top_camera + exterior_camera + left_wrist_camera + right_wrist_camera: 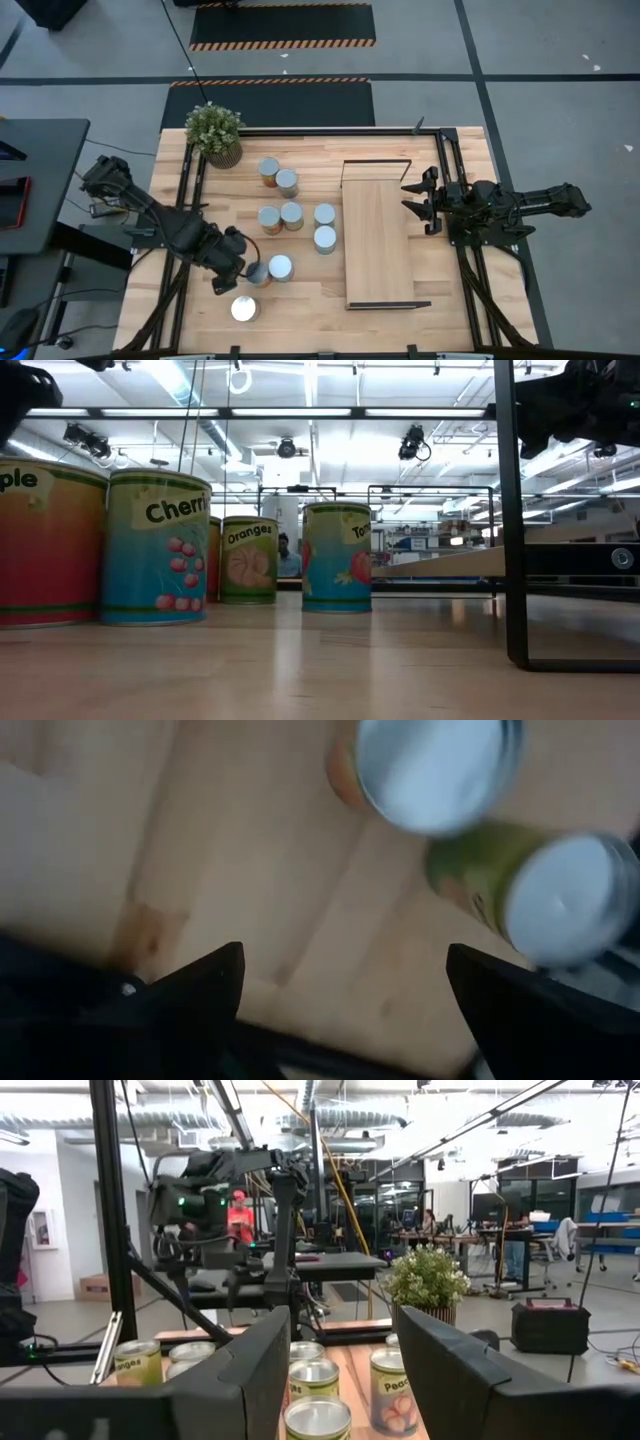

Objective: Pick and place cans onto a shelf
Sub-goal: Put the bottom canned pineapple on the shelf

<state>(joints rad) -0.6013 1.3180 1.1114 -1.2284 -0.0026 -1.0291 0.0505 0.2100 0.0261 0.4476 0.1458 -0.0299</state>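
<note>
Several cans stand upright on their bases on the plank tabletop. One group is at mid-table; three more, a grey-lidded can, a pale-lidded can and a bright white-topped can, stand near left. The shelf lies right of them, with nothing on its board. My left gripper points down, open, above the tabletop beside the near-left cans. In its wrist view bare wood lies between the fingers of my left gripper, with two can lids off to one side. My right gripper hovers open at the shelf's right edge.
A potted plant stands at the table's far left corner. Black frame rails run along the table's sides, and the shelf's black end frame rises upright. In the low view the labelled cans stand in a row.
</note>
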